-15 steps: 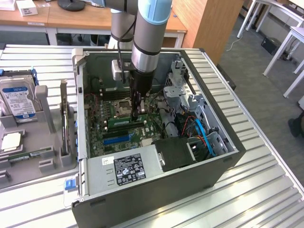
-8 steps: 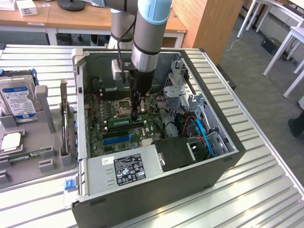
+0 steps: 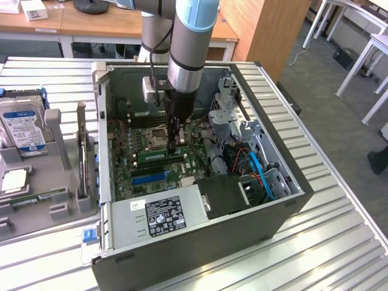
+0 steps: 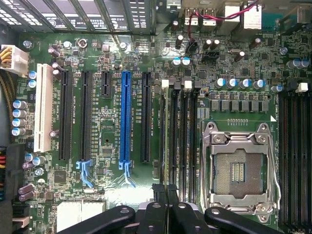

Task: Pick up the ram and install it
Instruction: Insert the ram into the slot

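Gripper (image 4: 167, 192): fingers pressed together, pinching the ram (image 4: 163, 141) edge-on, directly below it, at the motherboard (image 4: 107, 190) slots.

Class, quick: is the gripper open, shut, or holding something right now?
Gripper: shut, down over the motherboard next to the memory slots; whether it holds the ram cannot be told.

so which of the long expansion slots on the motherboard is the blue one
The blue slot stands between black slots, second from the memory slots beside the CPU socket; one white slot sits farthest away.
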You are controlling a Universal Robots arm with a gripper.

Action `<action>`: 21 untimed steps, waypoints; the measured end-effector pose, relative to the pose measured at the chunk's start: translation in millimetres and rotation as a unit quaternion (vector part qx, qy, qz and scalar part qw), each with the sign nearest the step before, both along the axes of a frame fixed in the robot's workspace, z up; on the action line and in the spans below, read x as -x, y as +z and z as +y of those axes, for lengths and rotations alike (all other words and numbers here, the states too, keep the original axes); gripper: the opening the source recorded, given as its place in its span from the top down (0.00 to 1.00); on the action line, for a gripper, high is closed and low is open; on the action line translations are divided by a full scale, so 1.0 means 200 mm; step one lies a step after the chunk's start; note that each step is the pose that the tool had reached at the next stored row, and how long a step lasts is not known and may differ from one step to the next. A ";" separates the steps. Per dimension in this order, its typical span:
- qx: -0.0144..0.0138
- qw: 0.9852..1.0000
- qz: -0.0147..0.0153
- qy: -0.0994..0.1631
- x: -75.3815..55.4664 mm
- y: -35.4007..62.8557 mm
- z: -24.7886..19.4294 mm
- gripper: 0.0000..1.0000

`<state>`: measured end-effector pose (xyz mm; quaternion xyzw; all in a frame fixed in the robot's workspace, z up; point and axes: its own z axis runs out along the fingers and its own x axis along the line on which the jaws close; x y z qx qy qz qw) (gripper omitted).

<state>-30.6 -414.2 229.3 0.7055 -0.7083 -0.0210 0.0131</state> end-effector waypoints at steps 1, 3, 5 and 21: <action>0.000 1.000 0.000 0.000 0.00 0.000 0.000 0.88; 0.000 1.000 0.000 0.000 0.00 -0.001 0.000 0.88; 0.000 1.000 0.000 0.000 0.00 -0.003 0.000 0.88; 0.000 1.000 0.000 0.000 0.00 -0.009 0.000 0.88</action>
